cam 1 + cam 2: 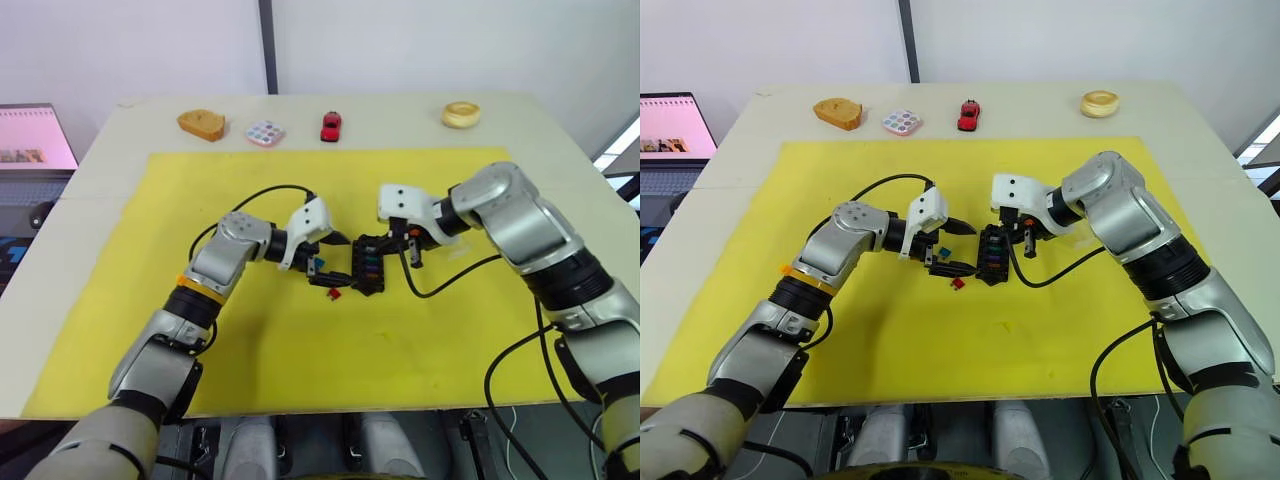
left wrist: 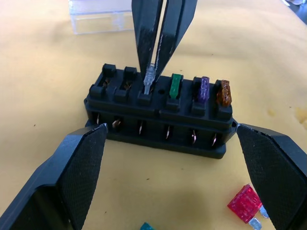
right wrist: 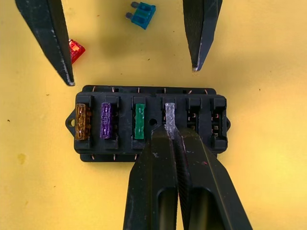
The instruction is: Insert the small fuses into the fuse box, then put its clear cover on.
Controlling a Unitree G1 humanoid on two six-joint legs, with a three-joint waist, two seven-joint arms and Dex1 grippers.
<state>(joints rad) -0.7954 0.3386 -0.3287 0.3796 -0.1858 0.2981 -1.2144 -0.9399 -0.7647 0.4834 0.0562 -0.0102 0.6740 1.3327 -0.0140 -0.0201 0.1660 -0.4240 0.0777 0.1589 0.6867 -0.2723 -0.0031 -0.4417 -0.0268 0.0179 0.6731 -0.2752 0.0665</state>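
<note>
The black fuse box (image 3: 151, 98) lies on the yellow mat between my two grippers. Amber (image 3: 83, 121), purple (image 3: 105, 120) and green (image 3: 139, 121) fuses sit in its slots. My right gripper (image 3: 170, 130) is shut on the grey fuse (image 3: 169, 115), which stands in the fourth slot; the two slots beyond it are bare. My left gripper (image 2: 170, 139) is wide open, one finger near each end of the box without touching it. A red fuse (image 2: 245, 203) and a teal fuse (image 3: 143, 14) lie loose beside the box. The clear cover (image 2: 98, 19) rests on the mat to the right of the box.
Along the table's far edge stand a bread-shaped toy (image 1: 201, 124), a square paint palette (image 1: 265, 133), a red toy car (image 1: 331, 126) and a tan ring (image 1: 461, 114). Black cables (image 1: 440, 290) trail on the yellow mat (image 1: 300, 370). A laptop screen (image 1: 30, 135) sits at far left.
</note>
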